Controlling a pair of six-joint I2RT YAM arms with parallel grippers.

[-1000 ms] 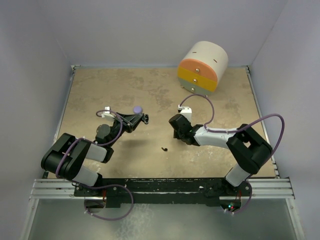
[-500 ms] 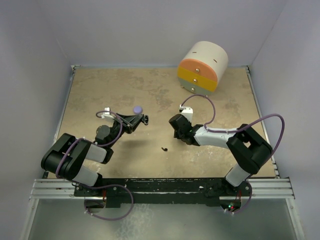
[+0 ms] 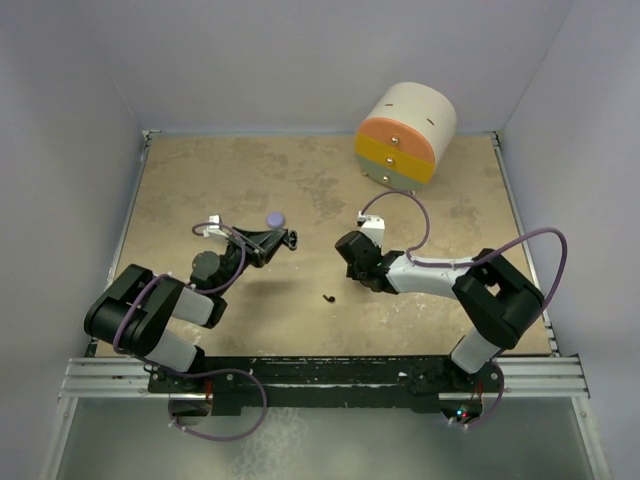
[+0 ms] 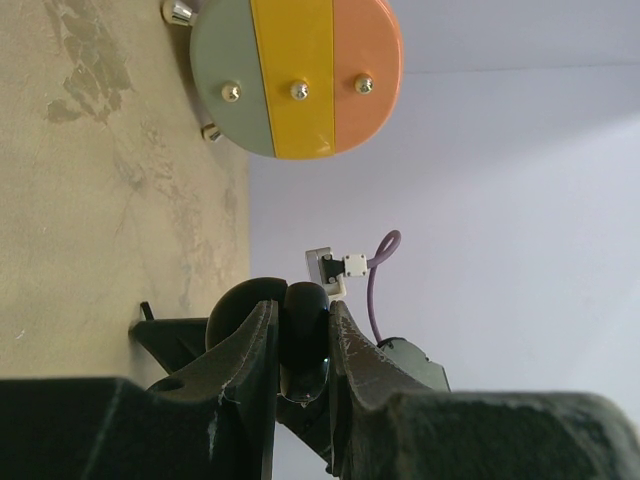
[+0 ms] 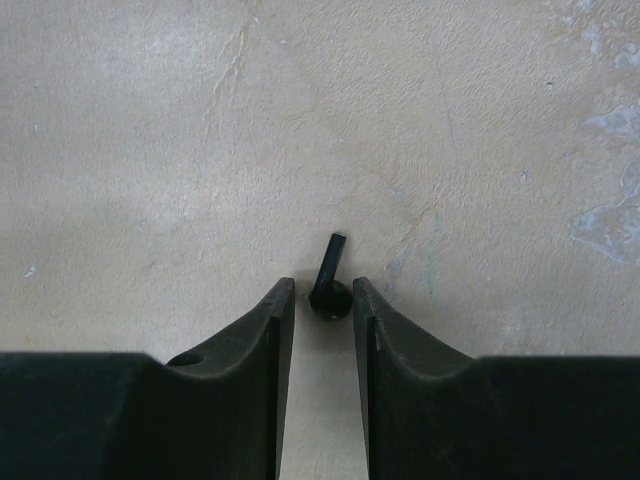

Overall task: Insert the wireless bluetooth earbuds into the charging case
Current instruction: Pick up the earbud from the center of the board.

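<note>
Pale lavender walls (image 3: 300, 60) enclose a mottled beige tabletop (image 3: 200, 180)

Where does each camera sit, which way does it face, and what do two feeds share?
Top external: fixed above and behind the bases, looking down on the table; both arms show whole.
Left wrist: on the left arm, facing sideways across the table at the round drawer unit; left gripper shut on a dark rounded thing.
Right wrist: on the right arm, facing down; open right gripper frames a black earbud.
Shared: top and left wrist show the drawer unit; top and right wrist, apparently that earbud.
</note>
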